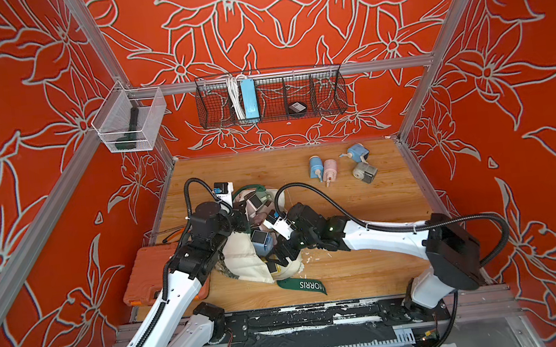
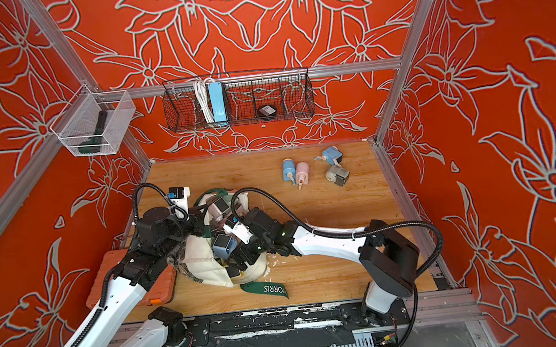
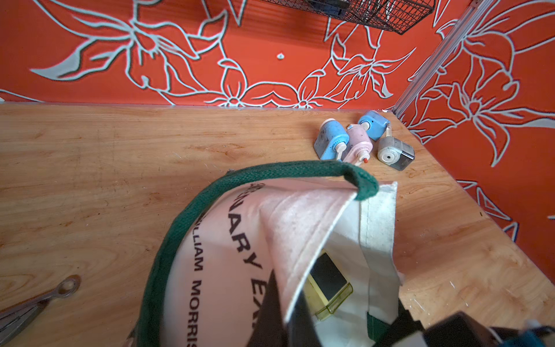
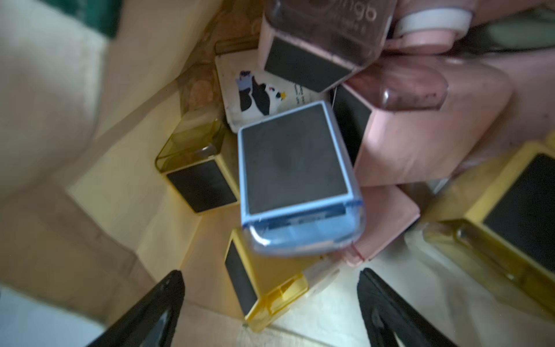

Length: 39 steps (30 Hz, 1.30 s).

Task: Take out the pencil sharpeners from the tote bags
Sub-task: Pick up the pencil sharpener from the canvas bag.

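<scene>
Your right gripper (image 4: 270, 272) gapes above the tote's (image 1: 243, 260) blue sharpener (image 4: 295, 180). Your left gripper (image 3: 283, 303) pinches its rim. Four sharpeners (image 1: 329, 168) lie at the table's (image 1: 367, 263) 1 o'clock.

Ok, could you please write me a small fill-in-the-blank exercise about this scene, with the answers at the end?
1. Outside the tote bag, ____ pencil sharpeners lie on the table.
2. The bag's handles are dark ____.
3. The right gripper points at a blue sharpener inside the bag with its jaws ____.
4. The power strip in the wire basket is ____.
Answers: four; green; open; blue.
</scene>
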Each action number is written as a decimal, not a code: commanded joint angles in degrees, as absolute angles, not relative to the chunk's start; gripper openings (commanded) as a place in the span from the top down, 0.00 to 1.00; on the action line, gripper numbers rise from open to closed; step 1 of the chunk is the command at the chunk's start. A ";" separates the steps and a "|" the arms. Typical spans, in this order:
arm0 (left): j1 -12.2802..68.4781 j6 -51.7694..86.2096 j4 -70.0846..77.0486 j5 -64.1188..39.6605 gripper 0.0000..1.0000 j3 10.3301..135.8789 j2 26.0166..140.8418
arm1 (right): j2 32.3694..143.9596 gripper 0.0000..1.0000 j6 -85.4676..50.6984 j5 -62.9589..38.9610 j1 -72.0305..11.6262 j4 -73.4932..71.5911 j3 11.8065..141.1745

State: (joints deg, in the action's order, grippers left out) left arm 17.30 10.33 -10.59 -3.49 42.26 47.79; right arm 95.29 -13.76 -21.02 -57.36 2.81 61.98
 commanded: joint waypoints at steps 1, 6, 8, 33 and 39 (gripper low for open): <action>17.14 10.68 -12.13 -2.90 1.00 41.56 48.15 | 98.50 0.09 -10.46 -18.71 -57.61 0.19 65.00; 17.14 10.59 -12.13 -2.99 1.00 41.69 48.52 | 102.12 0.18 -8.67 -19.97 -57.60 -2.53 66.91; 17.13 10.63 -12.13 -2.98 1.00 41.69 48.52 | 103.32 0.23 -8.18 -20.30 -57.61 -2.75 67.90; 17.14 10.81 -12.13 -2.77 1.00 41.50 48.51 | 81.18 0.67 -6.83 -14.82 -54.23 5.35 59.15; 17.14 10.89 -12.05 -3.25 1.00 41.40 48.25 | 72.29 0.66 -6.60 -13.27 -47.71 10.56 57.84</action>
